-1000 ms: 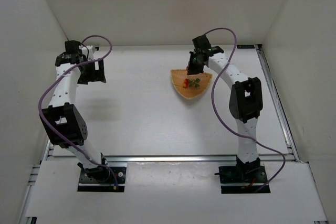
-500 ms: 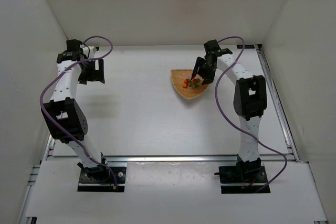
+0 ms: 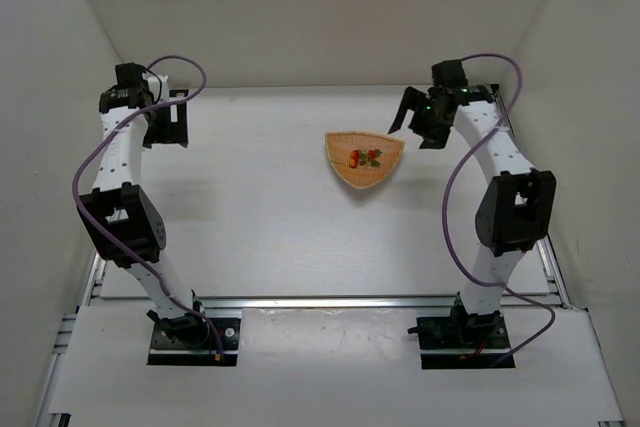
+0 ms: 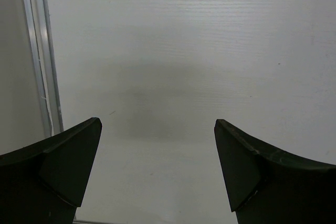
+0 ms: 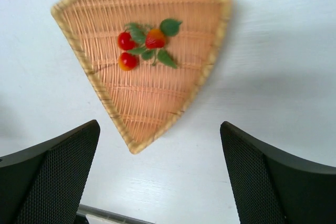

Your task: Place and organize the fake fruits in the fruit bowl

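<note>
You've got berries (image 5: 142,48) grouped mid basket (image 5: 147,103); single one seemingly among them. Right gripper (image 5: 160,128) wide open, empty; left gripper (image 4: 157,124) likewise, well apart. Task near done.

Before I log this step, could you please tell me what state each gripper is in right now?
Left gripper: open, holding nothing.
Right gripper: open, holding nothing; the berries lie in the basket.

Through my right wrist camera I see the woven basket (image 5: 157,103) lying flat on the white counter (image 5: 283,56), three red-orange berries (image 5: 155,39) with green leaves inside it, my dark fingers (image 5: 50,179) spread wide below.
</note>
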`<state>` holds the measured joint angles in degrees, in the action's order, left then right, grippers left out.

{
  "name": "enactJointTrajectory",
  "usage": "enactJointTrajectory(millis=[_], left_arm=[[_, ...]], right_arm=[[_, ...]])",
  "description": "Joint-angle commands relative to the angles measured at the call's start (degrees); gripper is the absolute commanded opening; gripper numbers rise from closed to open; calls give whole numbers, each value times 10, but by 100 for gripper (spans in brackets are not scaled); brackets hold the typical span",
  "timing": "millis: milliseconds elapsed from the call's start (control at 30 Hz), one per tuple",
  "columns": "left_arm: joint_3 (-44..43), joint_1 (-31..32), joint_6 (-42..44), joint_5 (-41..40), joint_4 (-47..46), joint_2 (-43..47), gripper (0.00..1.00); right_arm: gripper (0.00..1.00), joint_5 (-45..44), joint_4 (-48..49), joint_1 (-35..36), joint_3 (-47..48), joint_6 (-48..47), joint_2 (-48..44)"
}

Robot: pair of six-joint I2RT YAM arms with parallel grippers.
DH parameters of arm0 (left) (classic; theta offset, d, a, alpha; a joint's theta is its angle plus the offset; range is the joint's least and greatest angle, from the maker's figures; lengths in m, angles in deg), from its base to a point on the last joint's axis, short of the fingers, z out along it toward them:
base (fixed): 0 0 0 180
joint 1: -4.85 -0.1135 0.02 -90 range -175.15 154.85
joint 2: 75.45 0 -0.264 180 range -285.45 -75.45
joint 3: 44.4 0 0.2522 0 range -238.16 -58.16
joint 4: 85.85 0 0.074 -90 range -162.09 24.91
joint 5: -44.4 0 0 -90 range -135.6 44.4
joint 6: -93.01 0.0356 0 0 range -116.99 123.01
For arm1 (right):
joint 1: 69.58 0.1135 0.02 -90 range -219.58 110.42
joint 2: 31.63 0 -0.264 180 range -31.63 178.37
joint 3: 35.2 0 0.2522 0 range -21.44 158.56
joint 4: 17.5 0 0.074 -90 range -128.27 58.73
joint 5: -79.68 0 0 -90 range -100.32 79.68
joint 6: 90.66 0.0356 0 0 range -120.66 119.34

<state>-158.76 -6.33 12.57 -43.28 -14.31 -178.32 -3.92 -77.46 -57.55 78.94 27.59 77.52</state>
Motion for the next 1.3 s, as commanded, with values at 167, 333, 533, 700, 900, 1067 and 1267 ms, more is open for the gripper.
enactJointTrajectory(millis=[167, 333, 533, 700, 900, 1067, 1267], left_arm=[[-19, -32, -21, -17, -5, 7, 100], [-7, -32, -21, -64, -15, 12, 100], [29, -38, -27, -75, -26, 37, 100], [42, -38, -27, -80, -31, 48, 100], [54, -38, -27, -86, -31, 59, 100], [65, -38, -27, -86, -31, 71, 100], [83, -38, -27, -86, -36, 81, 100]], right_arm=[[100, 3, 32, -133, -98, 12, -71], [100, 3, 32, -184, -104, 7, -50], [100, 3, 15, -192, -64, -14, -42], [100, 3, 8, -198, -46, -24, -36], [100, 3, 8, -198, -52, -30, -36], [100, 8, 8, -198, -52, -36, -36], [100, 2, 14, -198, -63, -42, -41]])
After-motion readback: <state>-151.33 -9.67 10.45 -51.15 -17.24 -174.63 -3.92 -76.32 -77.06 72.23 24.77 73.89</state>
